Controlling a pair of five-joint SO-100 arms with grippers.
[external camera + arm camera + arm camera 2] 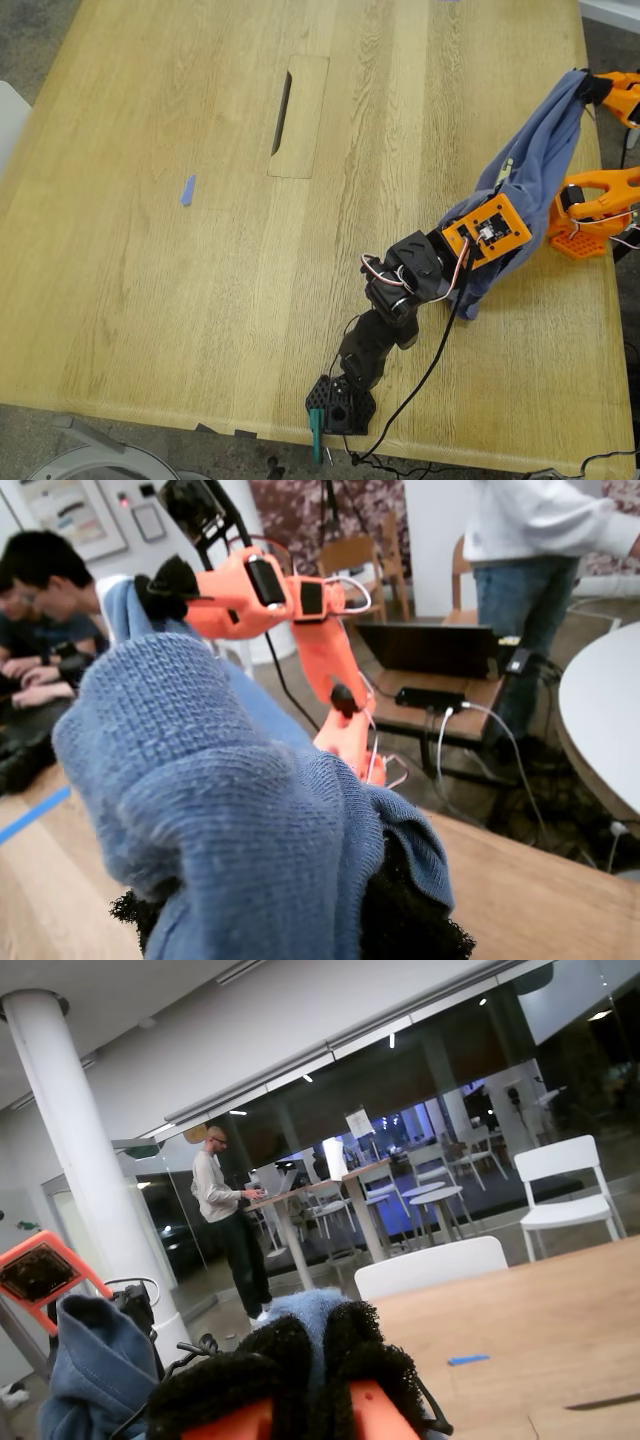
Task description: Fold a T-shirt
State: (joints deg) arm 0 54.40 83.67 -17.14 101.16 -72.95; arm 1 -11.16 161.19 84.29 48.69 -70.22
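Note:
The slate-blue T-shirt (540,150) hangs bunched in a rope-like band above the table at the exterior view's right, stretched between both grippers. My first gripper (500,205), on the black arm, is shut on the shirt's lower end; in its wrist view the cloth (220,780) fills the space over the black pads (400,925). My second gripper (597,88), on the orange arm, is shut on the upper end near the table's far edge. Its black fingertips (370,1360) pinch a blue fold (300,1305). The chest print is mostly hidden.
A tiny blue scrap (187,190) lies on the wooden table (150,300) at the exterior view's left. A rectangular slot cover (298,115) sits in the tabletop's middle. The orange arm's base (585,235) stands by the exterior view's right edge. People stand and sit beyond the table.

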